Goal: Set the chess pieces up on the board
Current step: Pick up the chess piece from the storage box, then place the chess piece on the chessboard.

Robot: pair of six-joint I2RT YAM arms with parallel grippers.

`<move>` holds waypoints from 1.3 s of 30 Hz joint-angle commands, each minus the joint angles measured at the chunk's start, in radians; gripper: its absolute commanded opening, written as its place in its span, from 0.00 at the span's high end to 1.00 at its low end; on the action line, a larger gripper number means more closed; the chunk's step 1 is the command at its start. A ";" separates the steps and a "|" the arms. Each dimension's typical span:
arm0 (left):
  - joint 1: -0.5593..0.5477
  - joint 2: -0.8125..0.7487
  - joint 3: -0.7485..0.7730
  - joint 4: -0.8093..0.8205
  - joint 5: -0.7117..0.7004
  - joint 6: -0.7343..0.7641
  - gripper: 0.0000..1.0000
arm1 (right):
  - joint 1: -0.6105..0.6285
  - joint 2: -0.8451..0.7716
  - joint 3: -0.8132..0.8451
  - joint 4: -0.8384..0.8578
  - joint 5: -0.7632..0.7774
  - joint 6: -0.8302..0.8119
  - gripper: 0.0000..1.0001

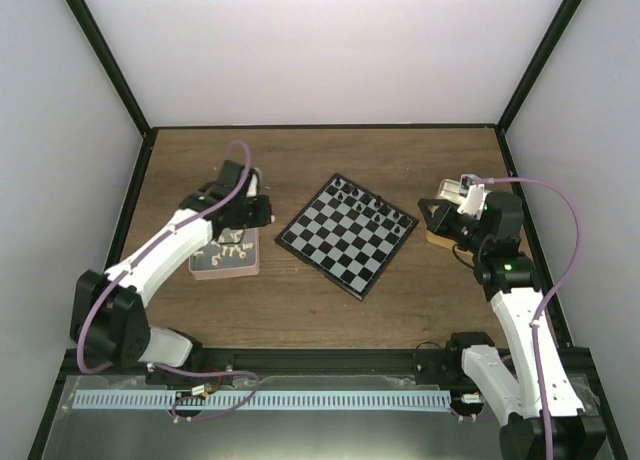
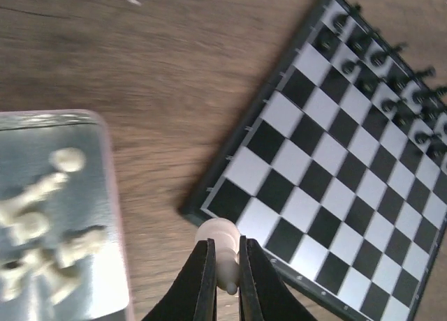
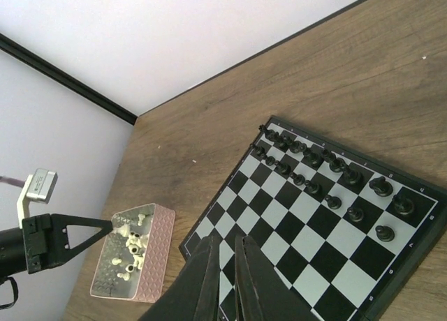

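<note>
The board [image 1: 345, 230] lies tilted in the table's middle. Black chess pieces [image 1: 372, 202] stand in two rows along its far right side; they also show in the right wrist view [image 3: 328, 174] and in the left wrist view [image 2: 391, 77]. My left gripper [image 2: 223, 269] is shut on one cream-white piece [image 2: 218, 234], held above the wood just off the board's left corner. Other cream-white pieces [image 2: 35, 223] lie in the pink tray [image 1: 225, 262]. My right gripper [image 3: 225, 265] is shut and empty, high up just off the board's right corner.
The pink tray [image 3: 143, 258] sits left of the board, with the left gripper [image 1: 245, 215] over its far end. A tan box [image 1: 440, 238] sits right of the board under the right gripper [image 1: 440, 212]. Black frame posts and white walls ring the table.
</note>
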 commanded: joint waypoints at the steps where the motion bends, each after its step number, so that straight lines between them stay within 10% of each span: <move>1: -0.105 0.108 0.086 -0.008 0.012 0.001 0.96 | -0.009 0.009 -0.010 0.018 -0.015 0.007 0.92; 39: -0.315 0.450 0.228 0.000 -0.125 0.010 0.96 | -0.009 0.041 -0.040 0.036 -0.003 0.011 0.92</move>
